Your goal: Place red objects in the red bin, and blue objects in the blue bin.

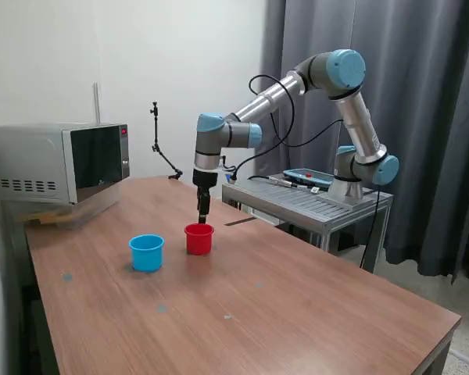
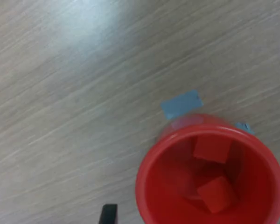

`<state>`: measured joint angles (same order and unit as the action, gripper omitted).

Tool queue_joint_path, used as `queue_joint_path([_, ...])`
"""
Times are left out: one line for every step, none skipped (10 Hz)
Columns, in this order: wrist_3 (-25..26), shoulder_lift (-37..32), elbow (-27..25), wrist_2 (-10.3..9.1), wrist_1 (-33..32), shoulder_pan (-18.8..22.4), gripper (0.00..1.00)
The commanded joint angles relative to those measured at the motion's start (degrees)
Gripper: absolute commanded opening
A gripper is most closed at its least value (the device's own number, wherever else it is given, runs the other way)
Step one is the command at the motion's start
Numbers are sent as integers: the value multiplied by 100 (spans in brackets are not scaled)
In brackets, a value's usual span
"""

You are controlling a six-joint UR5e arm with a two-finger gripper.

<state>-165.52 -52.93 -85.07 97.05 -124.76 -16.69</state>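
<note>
Wooden table [image 1: 297, 312], grey curtain behind. Exterior view's left to right: microwave [image 1: 59, 162], no readable writing; light blue cup [image 1: 147, 252], contents hidden; red cup [image 1: 199, 238] just beside it, round, slightly tapered, rolled rim, holding two small red cubes [image 2: 212, 148] [image 2: 217, 195]. Bits of blue tape [image 2: 181, 103] lie at its base. Gripper [image 1: 203, 218] hangs directly above red cup; fingers are wide open.
</note>
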Motion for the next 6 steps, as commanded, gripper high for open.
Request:
queue_joint_path([-6, -120, -18, 24, 21, 26, 100])
queue_joint_path([-15, -365, -18, 51, 178, 61, 100])
queue_joint_path([-15, -637, -1, 77, 615, 78, 100])
queue_joint_path([-15, -910, 0, 77, 924, 96, 100])
queue_joint_path([-15, -1173, 8, 77, 1179, 96, 100])
queue_joint_path([-15, -1446, 8, 77, 1443, 140, 100])
